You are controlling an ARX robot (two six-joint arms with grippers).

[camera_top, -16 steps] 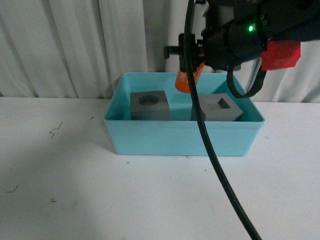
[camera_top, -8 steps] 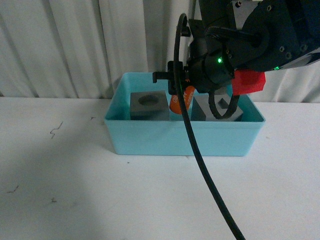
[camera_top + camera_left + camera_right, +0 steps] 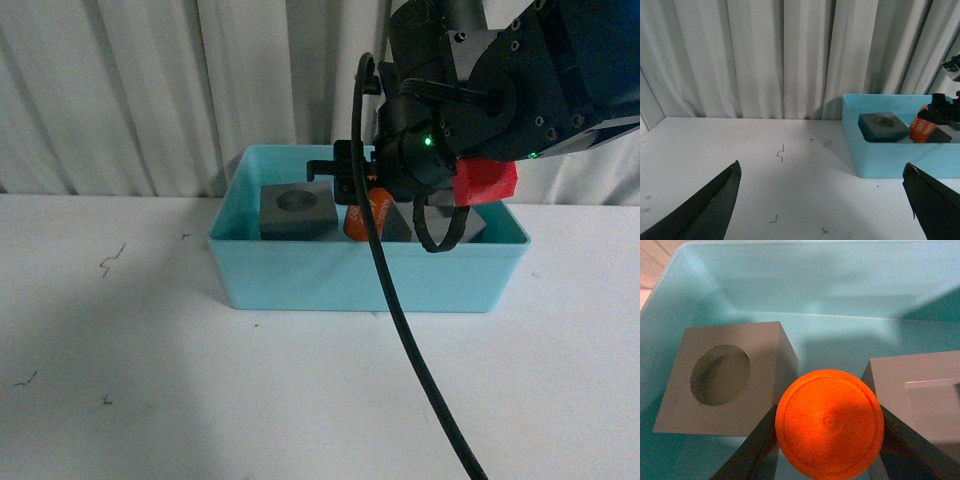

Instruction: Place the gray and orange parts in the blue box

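**Orange cylinder held low between two gray cubes in the blue box**

We see the right gripper (image 3: 362, 205) reaching down into the blue box (image 3: 370, 270), its dark fingers (image 3: 752, 452) pressed against either side of the orange cylinder (image 3: 366, 214). From the right wrist view we look straight down on the cylinder's round, smooth end face, which hides whatever lies directly beneath it, so we cannot tell whether it touches the box floor.

The box is a light turquoise plastic bin with low straight walls and a plain, smooth inside. It holds two matte gray cubes. Just to one side of the gripper sits the cube with the round recess (image 3: 727, 377), its hollow a shallow circular bore cut into the top face. Just to the other side sits the cube with the square recess (image 3: 922, 397), only a corner of its sharp-edged hollow showing in the right wrist view; in the front view the arm covers most of it. The cylinder hangs in the gap between them, close to both; whether it touches either cube we cannot tell.

White digits show on the cylinder's curved side in the left wrist view, where it leans tilted.

The left gripper (image 3: 822, 200) is well away from the box, over the white table (image 3: 150, 380), its dark fingers spread wide apart with nothing between them.
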